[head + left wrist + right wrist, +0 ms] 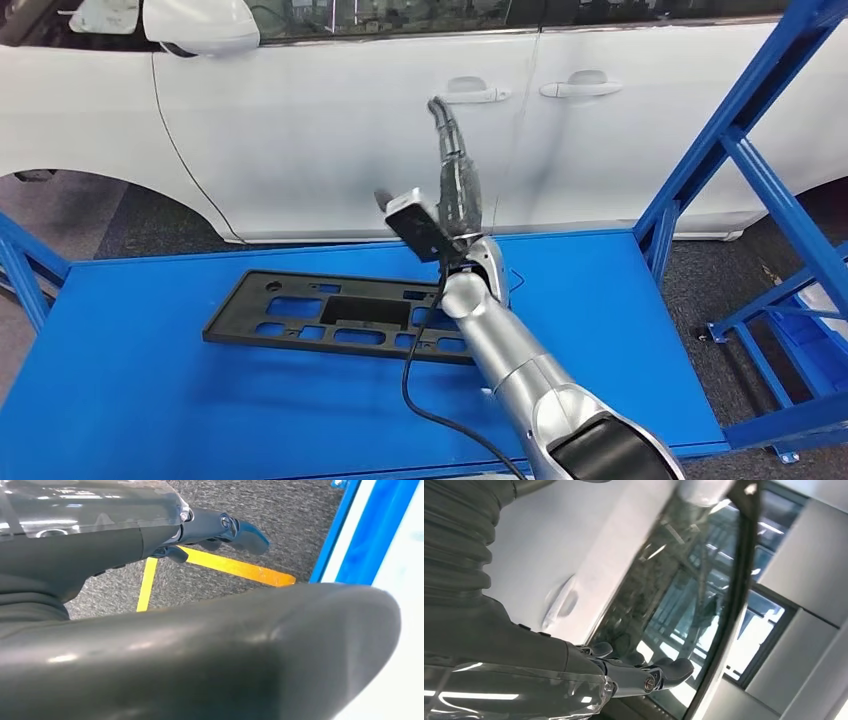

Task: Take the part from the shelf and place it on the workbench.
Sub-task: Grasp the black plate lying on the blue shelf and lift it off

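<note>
This is a car workshop or assembly hall: a white car body [330, 120] with door handles stands just behind a blue metal workbench [150, 390], blue steel shelf framing [745, 150] rises at its right edge, and yellow floor tape [235, 567] marks grey carpeted flooring.

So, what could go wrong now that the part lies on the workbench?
The raised right hand is close to the white car door; swinging further could scratch it. The right arm's cable hangs over the black part and might snag it. The part lies on the blue workbench, so a drag could shift it.
</note>
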`<move>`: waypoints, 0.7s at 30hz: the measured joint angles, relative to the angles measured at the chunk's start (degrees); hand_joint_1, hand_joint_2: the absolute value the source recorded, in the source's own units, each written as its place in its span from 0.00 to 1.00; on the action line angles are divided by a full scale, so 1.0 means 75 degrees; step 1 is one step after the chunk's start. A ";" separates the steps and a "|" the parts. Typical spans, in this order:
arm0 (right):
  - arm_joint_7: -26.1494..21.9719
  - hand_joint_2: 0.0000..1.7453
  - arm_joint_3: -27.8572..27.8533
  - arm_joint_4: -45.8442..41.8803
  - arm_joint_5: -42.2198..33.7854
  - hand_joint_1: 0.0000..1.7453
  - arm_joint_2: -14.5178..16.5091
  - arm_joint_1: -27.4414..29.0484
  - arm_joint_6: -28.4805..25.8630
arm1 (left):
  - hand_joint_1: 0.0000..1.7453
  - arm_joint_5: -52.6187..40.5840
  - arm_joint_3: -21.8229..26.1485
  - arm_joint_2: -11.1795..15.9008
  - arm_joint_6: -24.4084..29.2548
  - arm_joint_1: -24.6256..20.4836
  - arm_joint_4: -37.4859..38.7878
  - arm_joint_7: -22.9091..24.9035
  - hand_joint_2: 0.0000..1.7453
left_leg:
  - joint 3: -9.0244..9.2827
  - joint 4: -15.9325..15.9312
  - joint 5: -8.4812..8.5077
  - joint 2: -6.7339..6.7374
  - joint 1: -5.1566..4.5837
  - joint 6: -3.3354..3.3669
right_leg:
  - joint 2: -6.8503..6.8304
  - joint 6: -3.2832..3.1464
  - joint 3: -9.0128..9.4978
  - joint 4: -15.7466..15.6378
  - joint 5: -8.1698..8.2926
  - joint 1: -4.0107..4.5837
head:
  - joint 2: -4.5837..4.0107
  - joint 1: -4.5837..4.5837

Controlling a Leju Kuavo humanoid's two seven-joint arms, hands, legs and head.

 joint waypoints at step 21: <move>-0.0027 1.00 -0.0382 -0.3414 -0.1598 0.00 -0.0866 0.1262 0.1530 | 0.00 0.0034 0.0103 -0.0011 -0.0011 0.0037 0.0004 0.0029 0.00 | -0.0201 0.0535 -0.0421 -0.0001 -0.0025 0.0002 | -0.0033 -0.0077 0.0057 -0.0185 0.0102 -0.0082 | 0.0000 -0.0001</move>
